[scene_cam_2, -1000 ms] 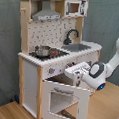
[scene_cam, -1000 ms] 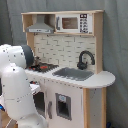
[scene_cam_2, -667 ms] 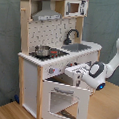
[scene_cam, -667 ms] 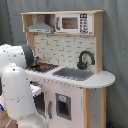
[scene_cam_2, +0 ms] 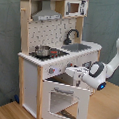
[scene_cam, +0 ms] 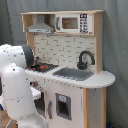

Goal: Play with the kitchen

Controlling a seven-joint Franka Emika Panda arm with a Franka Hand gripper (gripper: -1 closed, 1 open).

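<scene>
The toy kitchen (scene_cam: 75, 75) (scene_cam_2: 53, 55) was seen standing on a wooden floor (scene_cam_2: 7, 112) in front of a grey backdrop, in both exterior views. In the second exterior view, the gripper (scene_cam_2: 70, 72) was held out level against the kitchen's front, just under the edge of the counter (scene_cam_2: 70, 55) and beside the row of knobs (scene_cam_2: 51, 71). Whether its fingers were spread, closed or clasped on something could not be told.

Directly below the gripper, the windowed oven door (scene_cam_2: 63, 101) was found swung out from its frame, with its top edge just under the wrist. Above and behind the gripper, a small metal pot (scene_cam_2: 42, 49) was set on the stovetop (scene_cam_2: 48, 53). Further along the counter from the gripper, towards the second exterior view's right, the sink (scene_cam_2: 78, 47) and the black faucet (scene_cam_2: 72, 35) were placed. High above the gripper, the grey hood (scene_cam_2: 46, 15) and a toy microwave (scene_cam_2: 74, 7) were mounted on the upper shelf.

In the first exterior view, the white arm (scene_cam: 17, 85) filled the first exterior view's left and covered the front of the kitchen near the stovetop (scene_cam: 42, 66); the gripper itself was hidden there. The sink (scene_cam: 75, 73), faucet (scene_cam: 85, 59), hood (scene_cam: 40, 25) and microwave (scene_cam: 74, 23) were left in plain sight.
</scene>
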